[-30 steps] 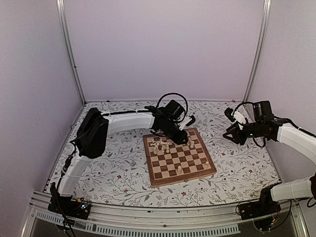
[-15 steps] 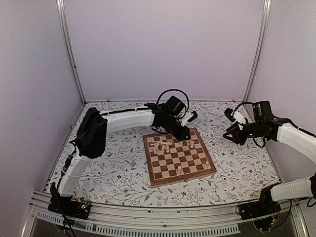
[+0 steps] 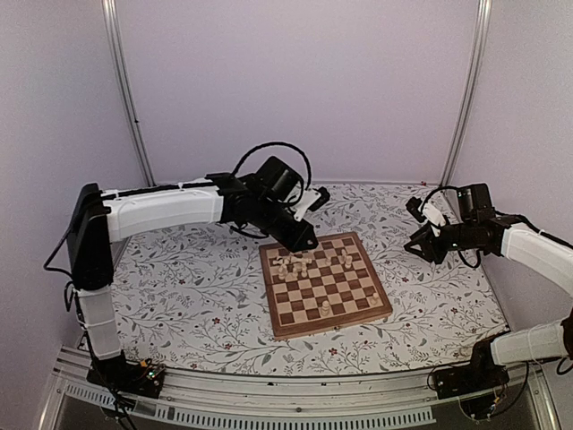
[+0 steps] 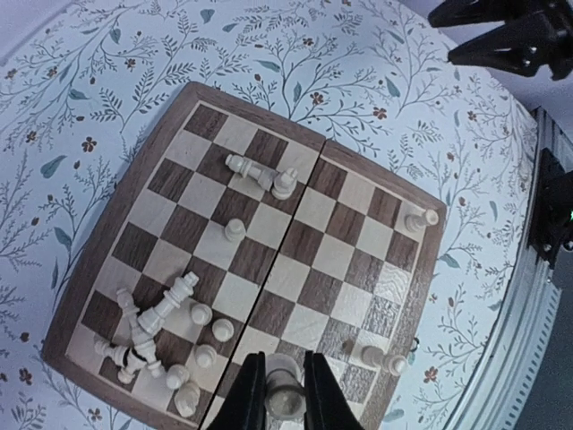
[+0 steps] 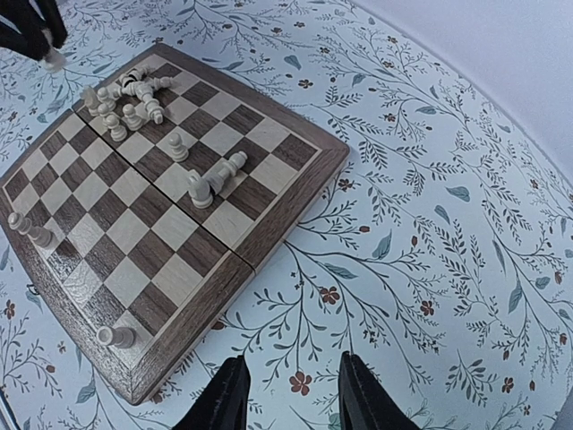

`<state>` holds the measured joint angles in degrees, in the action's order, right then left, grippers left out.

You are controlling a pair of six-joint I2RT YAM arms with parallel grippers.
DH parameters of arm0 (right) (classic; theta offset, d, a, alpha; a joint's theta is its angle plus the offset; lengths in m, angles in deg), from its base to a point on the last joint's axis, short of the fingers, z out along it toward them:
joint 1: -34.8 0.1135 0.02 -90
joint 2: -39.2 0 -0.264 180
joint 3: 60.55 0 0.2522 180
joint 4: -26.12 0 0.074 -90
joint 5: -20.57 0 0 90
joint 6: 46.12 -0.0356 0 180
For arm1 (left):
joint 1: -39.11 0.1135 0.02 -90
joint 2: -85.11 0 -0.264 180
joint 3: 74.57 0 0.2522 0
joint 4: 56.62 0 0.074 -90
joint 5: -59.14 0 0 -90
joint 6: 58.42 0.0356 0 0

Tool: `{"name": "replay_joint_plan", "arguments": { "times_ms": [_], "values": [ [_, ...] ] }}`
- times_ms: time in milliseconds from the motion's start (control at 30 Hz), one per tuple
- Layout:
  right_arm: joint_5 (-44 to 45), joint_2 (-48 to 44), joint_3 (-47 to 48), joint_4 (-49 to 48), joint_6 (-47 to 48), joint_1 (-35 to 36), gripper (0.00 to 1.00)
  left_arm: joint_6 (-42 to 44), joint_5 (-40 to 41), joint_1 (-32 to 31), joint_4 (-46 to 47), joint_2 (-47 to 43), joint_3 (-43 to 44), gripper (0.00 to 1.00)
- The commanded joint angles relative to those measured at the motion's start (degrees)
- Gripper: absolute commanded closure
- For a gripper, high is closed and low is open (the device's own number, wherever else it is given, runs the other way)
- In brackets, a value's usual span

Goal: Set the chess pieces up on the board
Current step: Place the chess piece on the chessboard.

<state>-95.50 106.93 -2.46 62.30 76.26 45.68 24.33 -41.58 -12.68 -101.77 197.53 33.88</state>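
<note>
Firmly clamps one pale chess piece (image 4: 285, 399) in the left end effector (image 4: 283, 376), above the chessboard (image 4: 333, 258) edge, near a toppled heap of pieces (image 4: 148, 327) at one corner. Holds right end effector (image 5: 293, 363) part open and empty over the floral worktop (image 5: 430, 224).

Premises present as a robotics laboratory test cell, not a domestic or commercial space. Plain pale panel walls (image 3: 295, 90) close the work area on three sides, carried on aluminium uprights (image 3: 125, 90). A slotted aluminium rail (image 3: 269, 394) runs along the near edge, with the left arm (image 3: 161, 208) and right arm (image 3: 537, 251) bolted to it at opposite ends. A cable loop (image 3: 269, 144) runs exposed over the left arm. The floral-patterned table covering (image 3: 197, 296) and the chessboard (image 3: 324, 285) are the only household-type items.
</note>
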Motion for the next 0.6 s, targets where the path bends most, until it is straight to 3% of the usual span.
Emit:
{"name": "replay_joint_plan", "arguments": {
  "times_ms": [0, 200, 567],
  "values": [
    [0.5, 0.4, -0.7, -0.6, 0.4, 0.2, 0.63, -3.1, 3.0, -3.0, 1.6, -8.3, -10.8, 0.89],
    [-0.1, 1.5, -0.7, -0.6, 0.4, 0.2, 0.63, -7.3, 4.8, -6.3, 5.0, -14.9, -22.4, 0.89],
    [-1.4, 2.7, -0.5, -0.1, 0.5, 0.2, 0.63, -10.2, 5.9, -9.7, 9.7, -16.0, -30.2, 0.89]
  ]
}}
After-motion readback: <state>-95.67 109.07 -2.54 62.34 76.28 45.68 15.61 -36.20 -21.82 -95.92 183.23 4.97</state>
